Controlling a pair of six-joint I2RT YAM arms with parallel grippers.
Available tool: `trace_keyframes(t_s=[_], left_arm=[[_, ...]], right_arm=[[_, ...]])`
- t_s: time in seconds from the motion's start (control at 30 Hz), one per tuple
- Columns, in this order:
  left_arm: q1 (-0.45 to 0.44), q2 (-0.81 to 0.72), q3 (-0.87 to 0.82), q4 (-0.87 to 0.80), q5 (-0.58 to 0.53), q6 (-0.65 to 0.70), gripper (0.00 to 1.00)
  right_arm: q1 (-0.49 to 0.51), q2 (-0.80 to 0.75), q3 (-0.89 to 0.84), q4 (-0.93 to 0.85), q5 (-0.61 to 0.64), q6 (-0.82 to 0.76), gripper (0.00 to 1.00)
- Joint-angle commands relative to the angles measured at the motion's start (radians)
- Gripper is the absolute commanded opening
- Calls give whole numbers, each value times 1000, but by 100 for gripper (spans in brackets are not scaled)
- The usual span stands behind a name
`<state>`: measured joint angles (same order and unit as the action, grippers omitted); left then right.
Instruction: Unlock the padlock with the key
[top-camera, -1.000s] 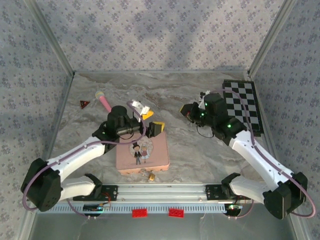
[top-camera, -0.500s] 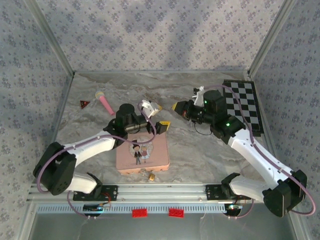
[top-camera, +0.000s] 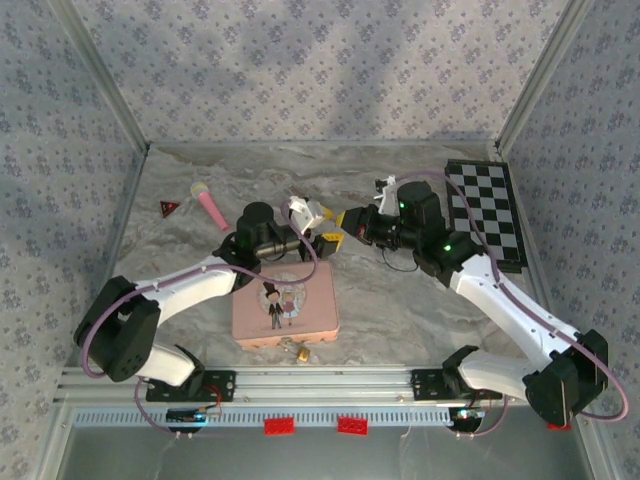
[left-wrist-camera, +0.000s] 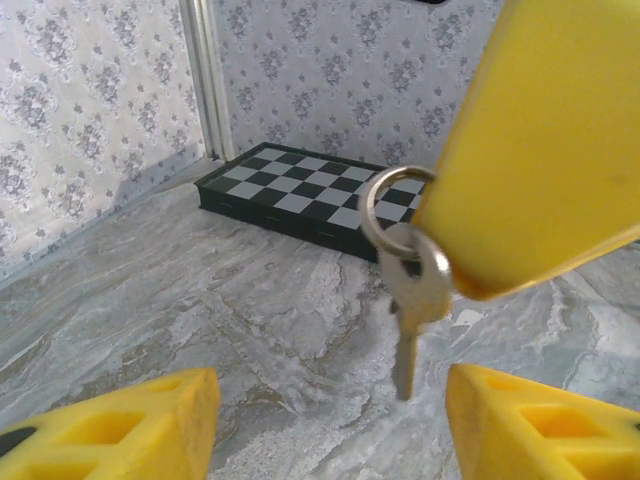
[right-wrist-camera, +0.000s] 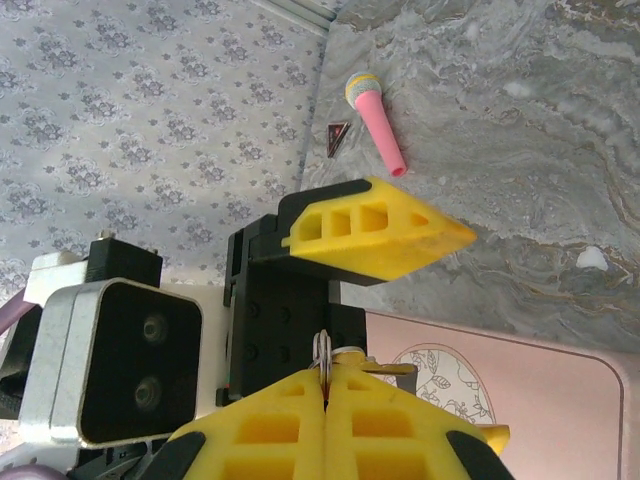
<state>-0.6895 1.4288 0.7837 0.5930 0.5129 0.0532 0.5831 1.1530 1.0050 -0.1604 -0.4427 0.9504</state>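
Note:
The tiny brass padlock (top-camera: 300, 351) lies on the table just in front of the pink tin (top-camera: 285, 305), away from both grippers. My right gripper (right-wrist-camera: 322, 378) is shut on a steel key ring (left-wrist-camera: 385, 205), and the silvery key (left-wrist-camera: 410, 310) hangs from it. My left gripper (left-wrist-camera: 330, 400) is open, and the key's tip dangles just above the gap between its yellow fingers (left-wrist-camera: 120, 430). In the top view the left gripper (top-camera: 327, 241) and the right gripper (top-camera: 347, 219) nearly meet above the tin's far edge.
A folded chessboard (top-camera: 490, 210) lies at the back right. A pink toy microphone (top-camera: 210, 205) and a small red triangle (top-camera: 168, 207) lie at the back left. Patterned walls close in the table on three sides.
The right gripper has carried the key leftwards. The left gripper has swung right and away from the arm bases, so the two now meet over the tin's far edge.

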Motion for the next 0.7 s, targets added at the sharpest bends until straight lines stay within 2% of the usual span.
trace_keyframes(t_s=[0.0, 0.1, 0.3, 0.43, 0.67], left_arm=[[-7, -14, 19, 44, 41, 14, 57], [-5, -19, 27, 21, 48, 13, 48], [-6, -24, 24, 39, 49, -2, 45], [-7, -32, 25, 29, 47, -4, 38], [-5, -52, 3, 52, 26, -20, 36]], right_arm=[[3, 11, 18, -10, -13, -21, 0], [3, 16, 16, -12, -10, -18, 0], [6, 14, 0, 6, 3, 0, 0], [6, 13, -8, 14, 9, 6, 0], [6, 12, -22, 16, 27, 31, 0]])
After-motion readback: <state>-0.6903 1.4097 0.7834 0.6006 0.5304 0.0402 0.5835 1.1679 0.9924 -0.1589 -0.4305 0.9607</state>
